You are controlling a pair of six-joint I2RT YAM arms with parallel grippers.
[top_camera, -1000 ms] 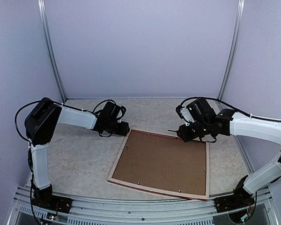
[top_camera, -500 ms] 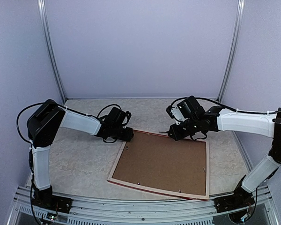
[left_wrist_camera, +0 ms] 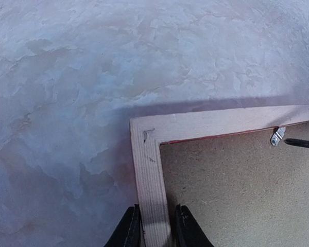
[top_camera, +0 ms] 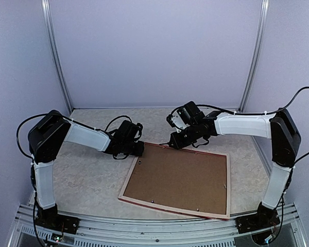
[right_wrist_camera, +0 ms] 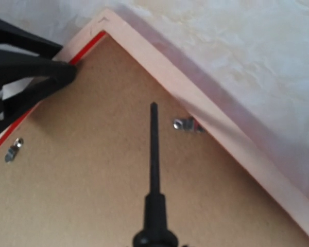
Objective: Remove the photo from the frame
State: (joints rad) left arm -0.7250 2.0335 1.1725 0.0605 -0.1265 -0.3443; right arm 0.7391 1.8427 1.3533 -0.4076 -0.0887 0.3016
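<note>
**Enclosure.** Pale lilac walls stand on three sides, with an aluminium upright in each rear corner and an aluminium rail along the near edge. The bench has a matt, mottled cream-and-grey stone-pattern surface, with soft shadows beside the arms.

**Frame.** The frame lies flat and face down, right of centre on the bench and slightly skewed to the bench edges. Its pale wood back is uppermost. A thin red line shows along the near edge and the inside lip. The brown backing board fills the opening. The photo is not visible — the board covers it.

**Left gripper**. It sits at the frame's far left corner, closed on the left rail, with one finger on the outer edge and one on the board side.

**Right gripper**. It sits at the far rail, clamped on a screwdriver. The black shaft points toward the far left corner, above the board, and its tip is just beside a small metal retaining tab. Whether the tip touches the board cannot be determined. Further tabs sit along the other rails.
</note>
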